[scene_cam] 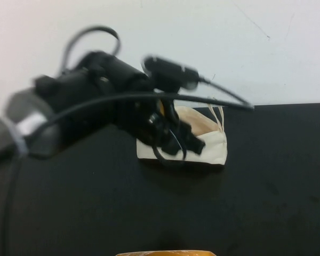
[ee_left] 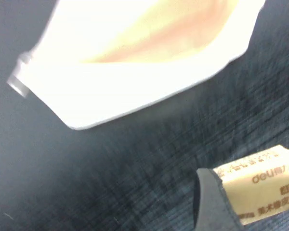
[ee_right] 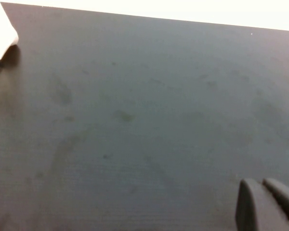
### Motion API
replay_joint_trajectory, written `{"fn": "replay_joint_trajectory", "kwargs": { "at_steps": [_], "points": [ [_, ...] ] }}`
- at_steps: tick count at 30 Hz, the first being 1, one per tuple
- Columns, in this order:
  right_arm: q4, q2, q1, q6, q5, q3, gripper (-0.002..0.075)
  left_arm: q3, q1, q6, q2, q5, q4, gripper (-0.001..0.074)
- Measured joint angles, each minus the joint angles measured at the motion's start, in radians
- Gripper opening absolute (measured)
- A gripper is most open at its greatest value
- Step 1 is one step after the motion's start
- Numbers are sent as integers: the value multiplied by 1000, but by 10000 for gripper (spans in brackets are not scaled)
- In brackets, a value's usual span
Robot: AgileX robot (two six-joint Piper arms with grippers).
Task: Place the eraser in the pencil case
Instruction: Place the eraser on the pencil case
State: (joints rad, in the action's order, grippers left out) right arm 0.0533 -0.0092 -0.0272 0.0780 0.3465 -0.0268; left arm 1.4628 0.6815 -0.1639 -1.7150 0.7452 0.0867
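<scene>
The cream-white pencil case [scene_cam: 213, 150] stands on the black table, its mouth open and its beige lining showing. My left gripper [scene_cam: 191, 141] hangs just over its front edge, blurred. In the left wrist view the left gripper [ee_left: 255, 204] is shut on the tan-yellow eraser [ee_left: 262, 183], which has dark print on it. It holds the eraser above the table, close to the open pencil case [ee_left: 135, 77]. My right gripper [ee_right: 266, 199] shows only in the right wrist view, shut and empty, low over bare table. A corner of the pencil case [ee_right: 2, 36] shows there.
The pouch's loop strap [scene_cam: 218, 114] sticks up at its far right end, and a zip pull [ee_left: 17, 83] hangs at one end. An orange-yellow thing [scene_cam: 165, 253] lies at the table's front edge. A white wall rises behind the table.
</scene>
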Motion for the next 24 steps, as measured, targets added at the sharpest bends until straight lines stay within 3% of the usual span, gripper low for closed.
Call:
{"fn": "replay_joint_trajectory", "kwargs": {
  "at_steps": [13,24],
  "points": [
    [0,0,0,0,0,2,-1,0,-12,-12,66,-245,81,299],
    [0,0,0,0,0,2,-1,0,-130,-89,-62,-379,71,299]
  ]
}}
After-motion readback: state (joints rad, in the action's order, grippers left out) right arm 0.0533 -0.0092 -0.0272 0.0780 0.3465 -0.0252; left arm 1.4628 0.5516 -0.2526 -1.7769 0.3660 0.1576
